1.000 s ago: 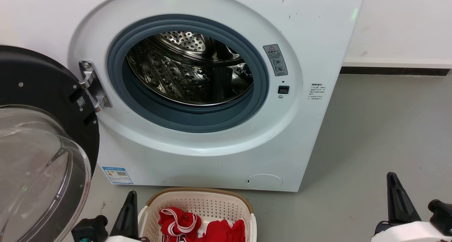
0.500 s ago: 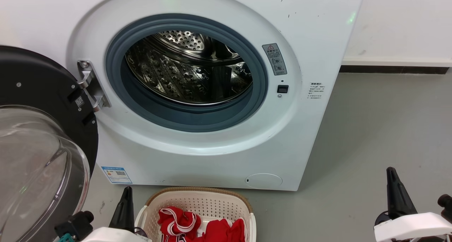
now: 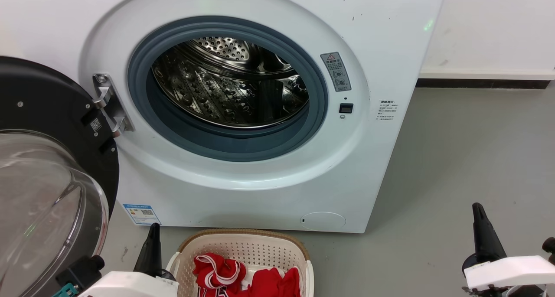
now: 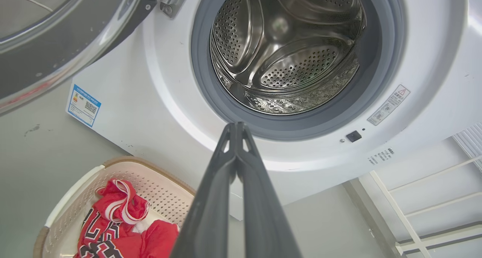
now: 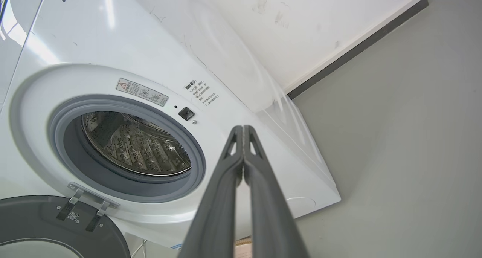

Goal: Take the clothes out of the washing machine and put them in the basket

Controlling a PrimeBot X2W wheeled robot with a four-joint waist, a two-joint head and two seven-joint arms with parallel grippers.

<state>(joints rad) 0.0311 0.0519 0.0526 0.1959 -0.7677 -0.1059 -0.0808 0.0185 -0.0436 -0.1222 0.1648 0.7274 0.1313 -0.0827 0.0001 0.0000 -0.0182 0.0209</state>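
The white washing machine (image 3: 269, 188) stands with its door swung open to the left; its steel drum (image 3: 230, 84) holds no garments. Red clothes (image 3: 243, 277) with white and black trim lie in the cream basket (image 3: 243, 236) on the floor in front of the machine, also visible as clothes (image 4: 120, 220) in the basket (image 4: 86, 179) at the lower left of the left wrist view. My left gripper (image 3: 152, 234) is shut, just left of the basket, holding nothing; its tips (image 4: 236, 125) meet. My right gripper (image 3: 477, 208) hangs shut over bare floor at the right, tips (image 5: 243, 128) together.
The open glass door (image 3: 47, 193) with its black rim fills the left side, close to my left arm. Grey floor (image 3: 468, 149) stretches to the right of the machine, up to a white wall with a dark skirting (image 3: 481, 83).
Both arms have risen slightly into the head view, showing more of their white wrists. The whole picture shifted a little up and left, so the camera moved. Clothes and basket stayed put.
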